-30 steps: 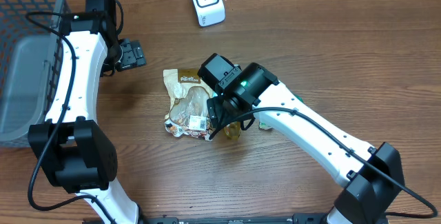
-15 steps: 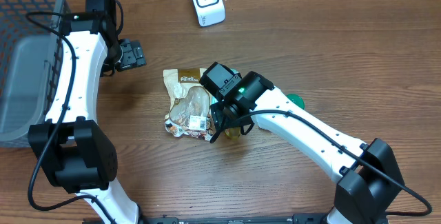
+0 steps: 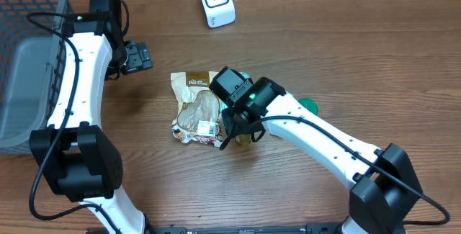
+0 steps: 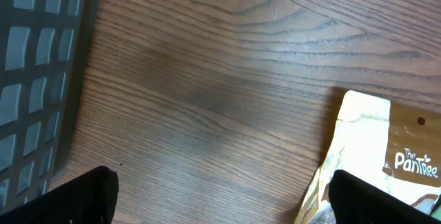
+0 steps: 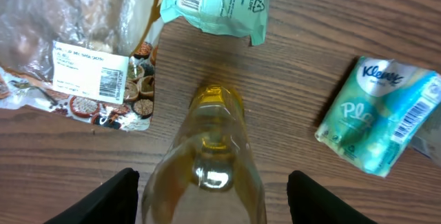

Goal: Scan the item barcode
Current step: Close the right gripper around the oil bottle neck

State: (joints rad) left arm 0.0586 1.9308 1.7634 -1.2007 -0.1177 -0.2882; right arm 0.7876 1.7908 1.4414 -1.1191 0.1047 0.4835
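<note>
You're seeing the left arm (image 3: 78, 75) and right arm (image 3: 317, 135) showing white shells and black joints, black cables (image 3: 50, 140) trailing alongside; a green light (image 3: 253, 93), perhaps, is glowing on the right wrist.

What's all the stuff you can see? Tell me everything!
Basket: one, grey, far left.
Scanner: one, white, top middle.
Snack bag: one, brown and clear, centre.
Bottle: one, yellowish, beside snack bag.
Packet: one, mint green, above bottle.
Tissue pack: one, teal and white, right of bottle.
Table: one, brown wood.
Left gripper: black, open, near basket.
Right gripper: black, open, astride bottle.
</note>
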